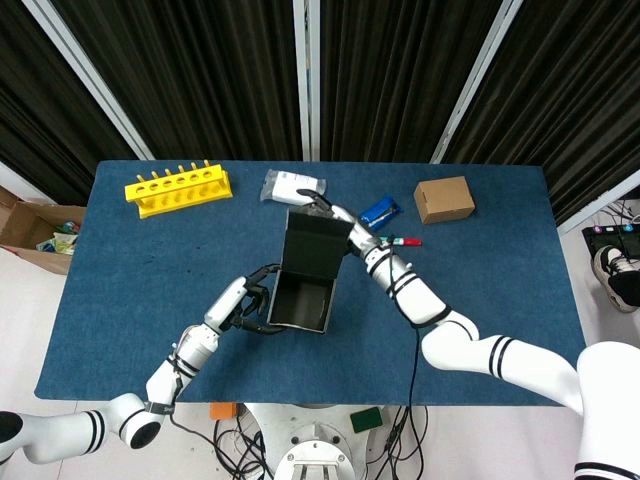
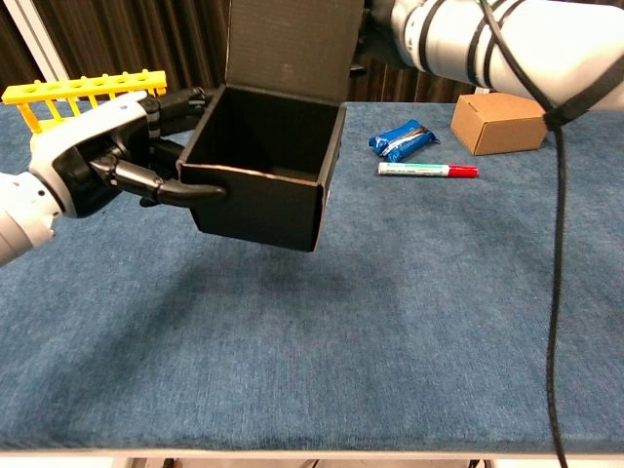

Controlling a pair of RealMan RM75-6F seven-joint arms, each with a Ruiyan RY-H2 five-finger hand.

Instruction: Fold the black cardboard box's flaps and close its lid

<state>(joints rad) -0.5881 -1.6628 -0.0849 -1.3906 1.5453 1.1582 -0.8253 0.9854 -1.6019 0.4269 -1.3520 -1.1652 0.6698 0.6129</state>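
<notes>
The black cardboard box (image 1: 303, 298) hangs tilted above the blue table, its mouth open toward the chest camera (image 2: 261, 185). Its lid (image 1: 315, 244) stands up at the back (image 2: 292, 44). My left hand (image 1: 249, 305) grips the box's left wall, with fingers on the outside and one lying along the front rim (image 2: 117, 168). My right hand (image 1: 334, 214) reaches in from the right and touches the lid's top edge from behind, fingers spread. In the chest view the lid hides that hand and only its arm (image 2: 468, 44) shows.
A yellow tube rack (image 1: 178, 188) stands at the back left, a white packet (image 1: 290, 184) behind the box. A blue packet (image 1: 380, 211), a red-capped marker (image 2: 429, 170) and a small brown box (image 1: 444, 199) lie to the right. The table's front half is bare cloth.
</notes>
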